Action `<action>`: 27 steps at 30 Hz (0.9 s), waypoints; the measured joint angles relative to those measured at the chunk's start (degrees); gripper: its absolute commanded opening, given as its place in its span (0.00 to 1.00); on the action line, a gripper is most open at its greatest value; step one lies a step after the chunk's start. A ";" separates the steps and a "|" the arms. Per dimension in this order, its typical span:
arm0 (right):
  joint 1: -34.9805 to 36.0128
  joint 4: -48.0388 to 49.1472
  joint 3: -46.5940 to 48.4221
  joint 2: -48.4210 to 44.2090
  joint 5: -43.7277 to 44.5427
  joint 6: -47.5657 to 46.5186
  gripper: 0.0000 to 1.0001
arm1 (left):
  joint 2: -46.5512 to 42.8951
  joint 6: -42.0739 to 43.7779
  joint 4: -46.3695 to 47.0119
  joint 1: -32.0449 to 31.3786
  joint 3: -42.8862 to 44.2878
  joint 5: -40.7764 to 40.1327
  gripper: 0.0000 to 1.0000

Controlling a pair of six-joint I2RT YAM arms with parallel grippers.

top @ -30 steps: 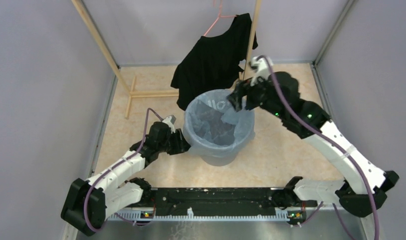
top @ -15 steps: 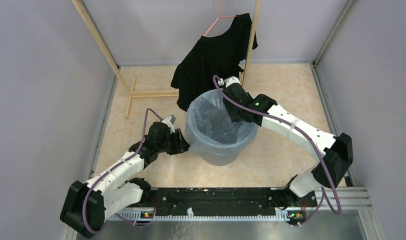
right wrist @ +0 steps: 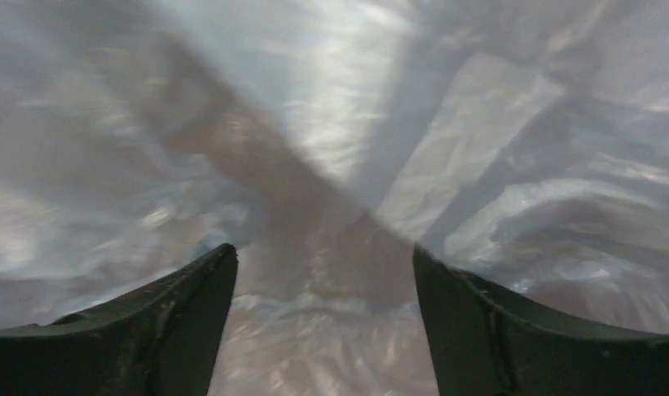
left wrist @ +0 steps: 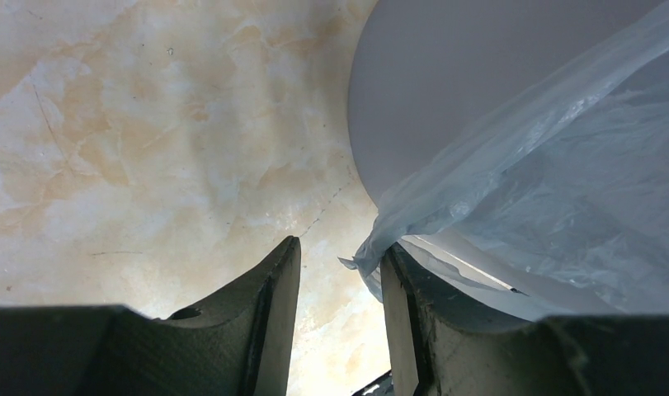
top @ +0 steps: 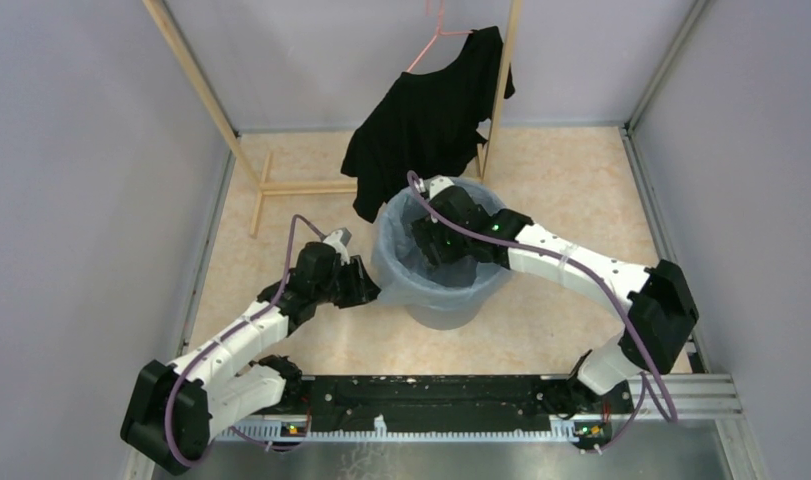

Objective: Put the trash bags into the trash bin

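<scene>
Far L: wooden rack [top: 196,95] stands on the marbled worktop [top: 571,170]. L claw [top: 366,290] sits low at the bin's L side, released: fingers apart w/ bare worktop showing btwn them. In the wrist view a loose edge of the trash bag [left wrist: 562,181] hangs off the rim and touches the inner face of one finger, not pinched. Centre: grey trash bin [top: 441,312] is upright, w/ the pale blue bag lining it and film draped over the rim. Black shirt [top: 426,125] on a pink hanger [top: 428,45] hangs just behind the bin, far side. R arm [top: 581,270] stretches in from the R. R claw [top: 428,245] is down inside the bin, released, fingers wide w/ only wrinkled film ahead, nothing grasped.
</scene>
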 measured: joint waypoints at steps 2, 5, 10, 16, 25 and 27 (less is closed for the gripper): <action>-1.99 2.10 -3.93 0.55 -2.08 0.44 0.91 | -0.13 0.11 -0.02 0.00 0.00 0.00 0.49; -3.54 3.52 -7.48 2.89 -4.04 0.68 0.94 | -0.92 0.31 -0.11 0.00 0.00 0.13 0.50; -3.28 5.86 -7.61 8.63 -6.05 0.63 0.95 | -1.46 0.52 -0.04 0.00 0.00 0.66 0.50; -2.89 2.25 -5.44 7.34 -5.14 0.59 0.99 | -1.49 0.79 0.00 0.00 0.00 1.27 0.50; -2.62 0.94 -2.47 -7.69 -4.11 0.35 0.99 | -2.86 1.95 -2.51 0.00 0.00 -0.61 0.74; -2.62 2.80 -4.17 -7.87 -4.00 0.35 0.99 | -4.63 1.99 -4.31 0.00 0.00 -1.49 0.77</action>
